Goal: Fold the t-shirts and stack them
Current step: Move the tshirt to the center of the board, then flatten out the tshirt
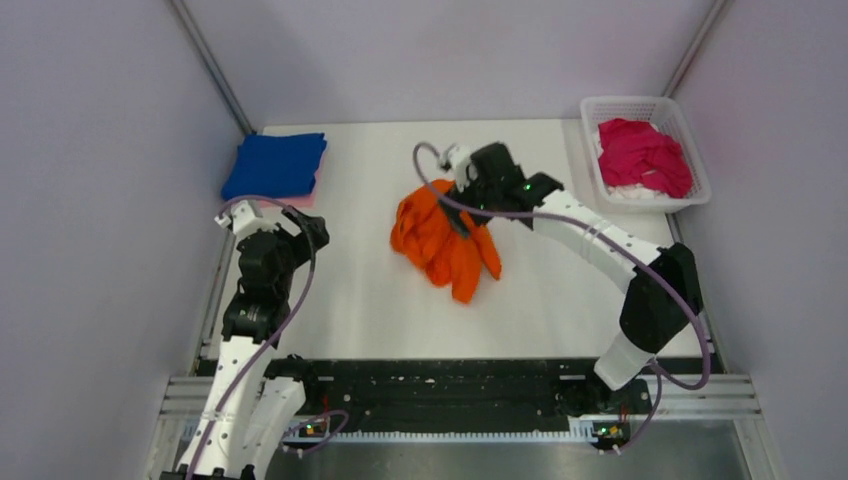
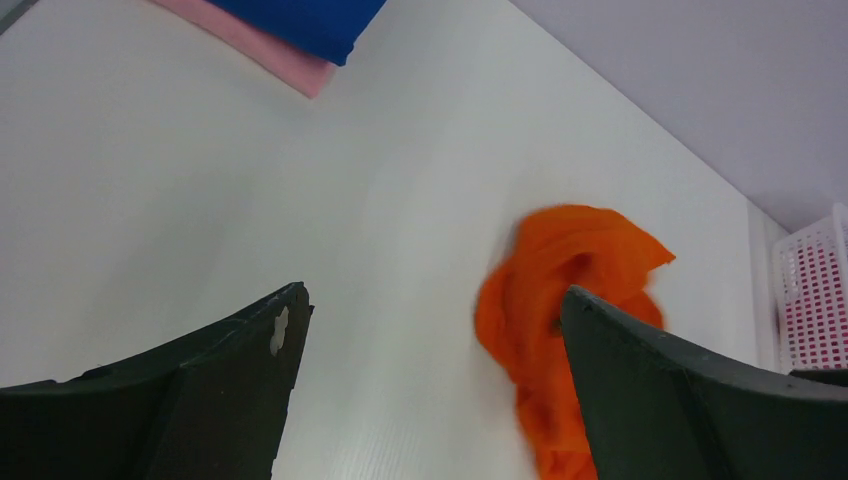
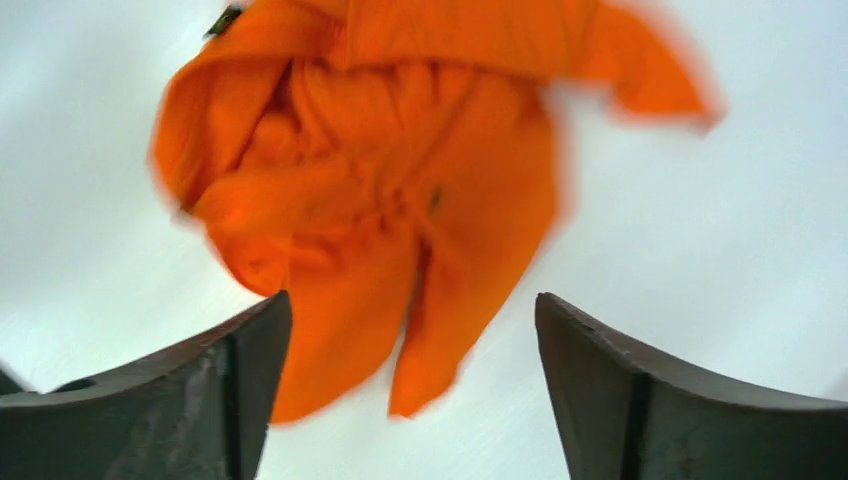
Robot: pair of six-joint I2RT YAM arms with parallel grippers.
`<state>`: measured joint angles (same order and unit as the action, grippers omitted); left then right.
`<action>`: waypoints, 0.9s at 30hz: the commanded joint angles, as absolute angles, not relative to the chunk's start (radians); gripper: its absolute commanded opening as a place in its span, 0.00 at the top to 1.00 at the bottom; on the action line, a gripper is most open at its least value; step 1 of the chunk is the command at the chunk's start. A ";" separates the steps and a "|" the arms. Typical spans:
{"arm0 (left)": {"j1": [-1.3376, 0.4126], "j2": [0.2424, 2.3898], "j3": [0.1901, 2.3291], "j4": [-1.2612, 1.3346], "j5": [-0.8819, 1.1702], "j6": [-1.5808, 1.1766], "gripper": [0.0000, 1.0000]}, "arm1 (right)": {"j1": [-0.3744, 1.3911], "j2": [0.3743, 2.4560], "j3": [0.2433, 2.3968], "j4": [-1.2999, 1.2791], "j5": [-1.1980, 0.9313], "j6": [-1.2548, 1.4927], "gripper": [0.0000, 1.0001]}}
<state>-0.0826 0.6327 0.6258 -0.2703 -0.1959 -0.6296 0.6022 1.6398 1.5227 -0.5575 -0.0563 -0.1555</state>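
Note:
A crumpled bright orange t-shirt [image 1: 445, 240] lies in a heap at the middle of the table. My right gripper [image 1: 463, 218] hangs just over its far edge. In the right wrist view its jaws [image 3: 412, 310] stand open and hold nothing, with the blurred orange t-shirt [image 3: 380, 190] below and beyond them. My left gripper [image 1: 305, 225] is at the left of the table, open and empty [image 2: 430, 300], with the orange t-shirt [image 2: 560, 290] off to its right. A folded royal blue t-shirt [image 1: 275, 165] lies on a pale pink one [image 2: 270, 55] at the far left.
A white lattice basket [image 1: 640, 102] stands at the far right corner with a magenta t-shirt [image 1: 645, 155] bunched inside. Grey walls close in the table on three sides. The basket [image 2: 815, 290] also shows at the right edge of the left wrist view.

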 commanded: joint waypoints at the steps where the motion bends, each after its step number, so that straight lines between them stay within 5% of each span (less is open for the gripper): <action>1: -0.079 0.683 0.683 -0.307 -0.127 -0.632 0.01 | 0.670 1.531 1.349 -0.467 -0.065 -0.146 0.02; 8: -0.082 0.863 0.643 -0.212 0.208 -0.682 0.01 | 0.631 1.320 1.080 -0.212 0.132 0.117 0.01; 16: -0.239 1.135 0.685 -0.227 0.314 -0.664 0.03 | 0.483 1.334 1.007 -0.199 -0.047 0.314 0.02; 27: -0.271 1.457 0.782 -0.116 0.379 -0.666 0.45 | 0.485 1.358 0.784 -0.221 -0.087 0.412 0.13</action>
